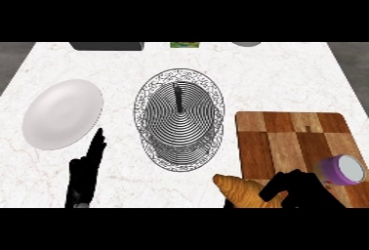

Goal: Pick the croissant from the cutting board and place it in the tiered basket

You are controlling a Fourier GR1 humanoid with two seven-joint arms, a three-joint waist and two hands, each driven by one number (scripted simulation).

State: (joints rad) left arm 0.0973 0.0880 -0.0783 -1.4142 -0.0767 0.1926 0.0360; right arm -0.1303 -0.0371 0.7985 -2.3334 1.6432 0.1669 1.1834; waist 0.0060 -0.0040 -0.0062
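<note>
my right hand (pixel 299 191) has its fingers curled round the croissant (pixel 241 192), which pokes out to their left, off the cutting board (pixel 288 141). the tiered basket (pixel 178 117) sits beyond. my left hand (pixel 86 173) rests with fingers straight.

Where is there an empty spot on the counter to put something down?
Bare counter lies behind the white plate and wire tiered basket, and right of the basket, behind the cutting board. Crowded: the board's near end, where the right hand holds the croissant beside a purple cup.
</note>
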